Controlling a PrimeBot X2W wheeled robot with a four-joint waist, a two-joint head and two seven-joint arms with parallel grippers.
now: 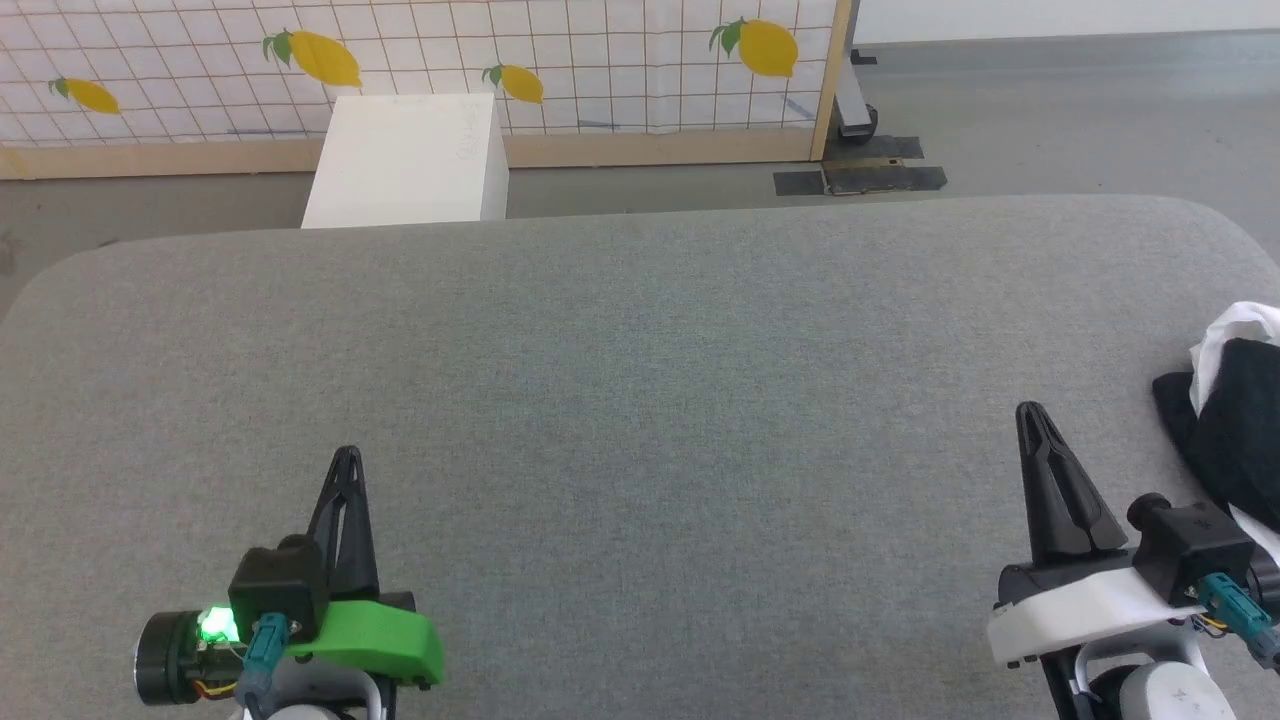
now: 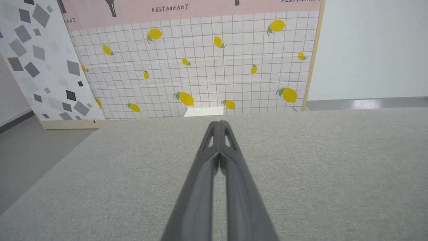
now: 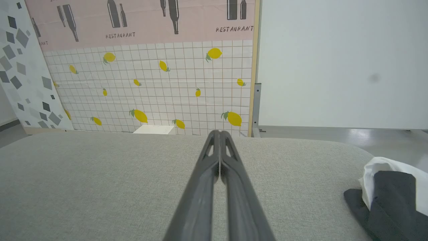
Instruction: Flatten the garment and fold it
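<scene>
The garment (image 1: 1232,420) lies bunched at the right edge of the grey table (image 1: 640,380), white cloth with black sleeve fabric on top; part of it runs out of the head view. The right wrist view has the garment (image 3: 391,194) at its lower right. My right gripper (image 1: 1031,415) is shut with nothing in it, hovering just left of the garment and apart from it; its tips (image 3: 217,134) meet. My left gripper (image 1: 347,458) is shut and empty near the table's front left, fingers (image 2: 219,124) pressed together.
A white box (image 1: 410,160) stands on the floor beyond the table's far edge. Behind it is a lemon-print partition (image 1: 560,60) with a wooden frame and a wheeled base (image 1: 858,120). The table's corners are rounded.
</scene>
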